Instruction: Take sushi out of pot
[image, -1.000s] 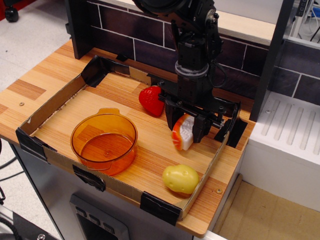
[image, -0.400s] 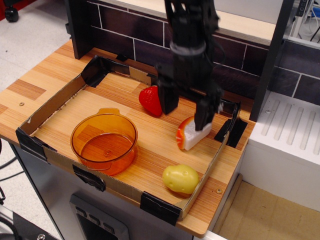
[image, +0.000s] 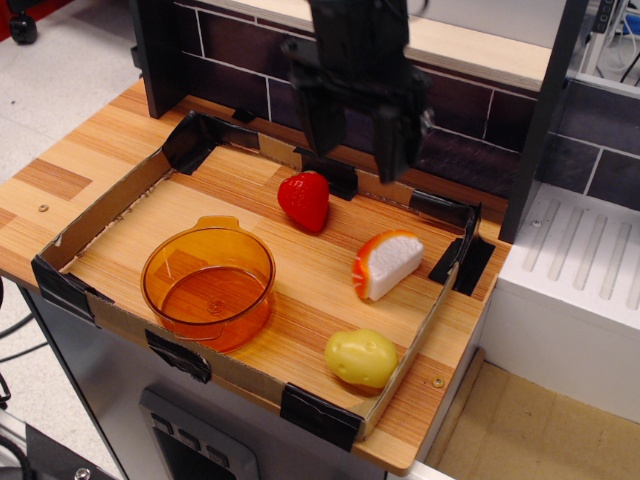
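The sushi (image: 387, 264), a white wedge with an orange rim, lies on the wooden board right of centre, outside the pot. The translucent orange pot (image: 208, 283) stands at the front left of the board and holds nothing. My black gripper (image: 355, 135) hangs open and empty high above the board, well above the sushi, with its two fingers (image: 320, 125) pointing down.
A red strawberry (image: 305, 200) lies behind the sushi. A yellow potato (image: 361, 358) lies near the front right corner. A low cardboard rim (image: 100, 218) with black taped corners frames the board. A dark brick wall (image: 230, 60) stands behind, a white rack (image: 580, 270) to the right.
The gripper opened and let go of the sushi, which now lies on the board. The gripper then rose nearly straight up.
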